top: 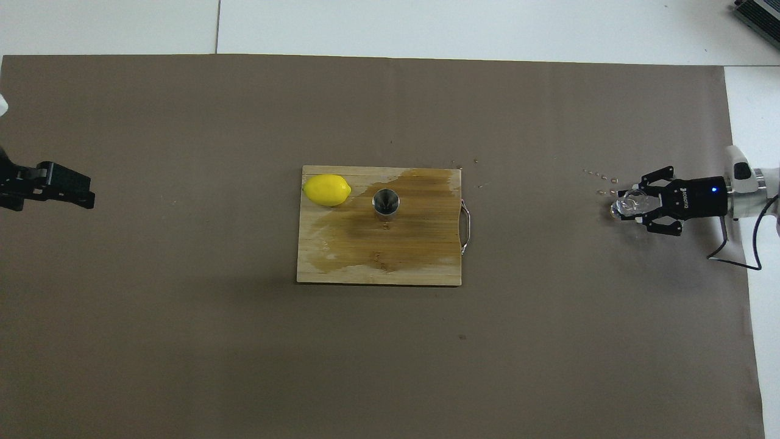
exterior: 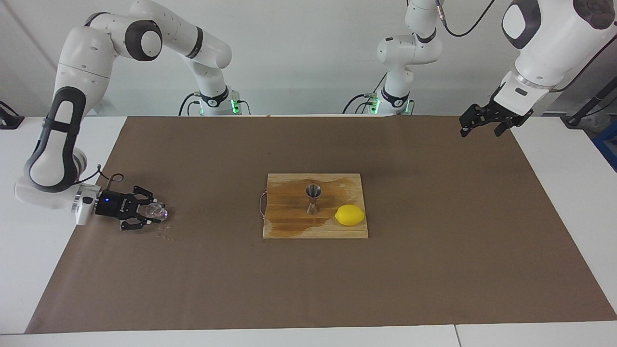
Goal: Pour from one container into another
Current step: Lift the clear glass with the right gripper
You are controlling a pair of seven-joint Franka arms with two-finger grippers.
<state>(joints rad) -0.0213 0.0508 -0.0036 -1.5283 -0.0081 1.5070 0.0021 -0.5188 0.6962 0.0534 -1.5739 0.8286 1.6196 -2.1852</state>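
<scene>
The small clear glass tumbler (exterior: 155, 210) (top: 627, 203) is low at the brown mat, at the right arm's end of the table. My right gripper (exterior: 158, 214) (top: 629, 206) lies level with the mat and is shut on the glass from the side. The steel jigger (exterior: 313, 198) (top: 386, 202) stands upright on the wooden cutting board (exterior: 289, 227) (top: 365, 271) at mid-table, well away from the glass. My left gripper (exterior: 479, 130) (top: 85, 194) hangs open and empty, raised over the mat's edge at the left arm's end.
A yellow lemon (exterior: 350, 215) (top: 327, 189) lies on the board beside the jigger, toward the left arm's end. The board has a wet dark stain and a metal handle (exterior: 261, 203). Small spilled drops (exterior: 166, 236) (top: 600, 177) lie on the mat by the glass.
</scene>
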